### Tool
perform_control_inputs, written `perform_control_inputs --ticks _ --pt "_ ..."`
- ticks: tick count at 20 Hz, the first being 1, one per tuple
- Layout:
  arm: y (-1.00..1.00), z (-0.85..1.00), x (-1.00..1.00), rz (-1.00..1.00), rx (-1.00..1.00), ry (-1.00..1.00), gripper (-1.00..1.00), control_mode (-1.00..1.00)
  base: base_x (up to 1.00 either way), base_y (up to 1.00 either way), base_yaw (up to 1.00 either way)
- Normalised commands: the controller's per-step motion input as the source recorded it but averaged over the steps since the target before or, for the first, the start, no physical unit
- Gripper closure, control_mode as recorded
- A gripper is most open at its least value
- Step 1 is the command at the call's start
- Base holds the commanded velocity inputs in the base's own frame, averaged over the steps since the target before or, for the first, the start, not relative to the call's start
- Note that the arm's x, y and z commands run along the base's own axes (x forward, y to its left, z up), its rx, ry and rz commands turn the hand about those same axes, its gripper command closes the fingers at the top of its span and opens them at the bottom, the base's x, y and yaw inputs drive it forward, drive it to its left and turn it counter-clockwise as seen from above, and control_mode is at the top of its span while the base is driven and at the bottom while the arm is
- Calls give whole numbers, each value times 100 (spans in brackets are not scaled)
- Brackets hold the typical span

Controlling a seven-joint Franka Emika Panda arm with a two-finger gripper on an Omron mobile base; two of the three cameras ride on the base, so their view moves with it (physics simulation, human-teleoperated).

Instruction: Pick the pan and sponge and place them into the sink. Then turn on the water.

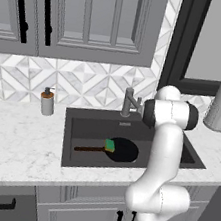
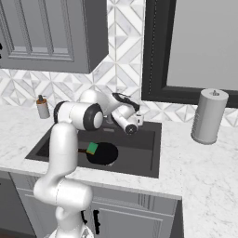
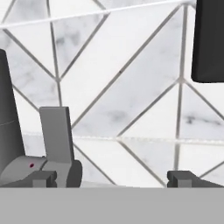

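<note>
The black pan [image 1: 124, 151] lies flat in the dark sink [image 1: 80, 123], its reddish-brown handle [image 1: 90, 149] pointing left. The green sponge [image 1: 109, 145] rests on the pan's rim by the handle. From the right I see the same pan [image 2: 105, 154], sponge [image 2: 92, 148] and sink [image 2: 142, 151]. My gripper [image 2: 137, 120] is behind the basin at the backsplash, level with the grey faucet [image 1: 128, 101]. In the hand view the gripper [image 3: 113, 179] is open and holds nothing, with the faucet's lever [image 3: 57, 133] just inside the left fingertip [image 3: 43, 178]. No water runs from the spout.
A soap dispenser [image 1: 47, 102] stands on the counter left of the sink. A paper towel roll [image 2: 209, 116] stands to the right of it. A dark window frame [image 2: 153, 56] rises behind the sink, and grey cabinets [image 1: 72, 15] hang above the left counter.
</note>
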Motion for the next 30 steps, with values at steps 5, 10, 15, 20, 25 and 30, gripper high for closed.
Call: perform_control_inputs --ticks 5,10,15,20,25,30 --pt "7 0 6 0 2 -6 -100 -100 0 0 0" --pt "16 0 1 0 1 -3 -100 -100 0 0 0" --pt "10 3 0 0 2 -5 -100 -100 0 0 0" --pt "1 2 0 0 1 -4 -100 -100 0 0 0" --pt "0 0 1 0 0 -1 -100 -100 0 0 0" --pt "0 0 0 0 0 0 -100 -100 0 0 0"
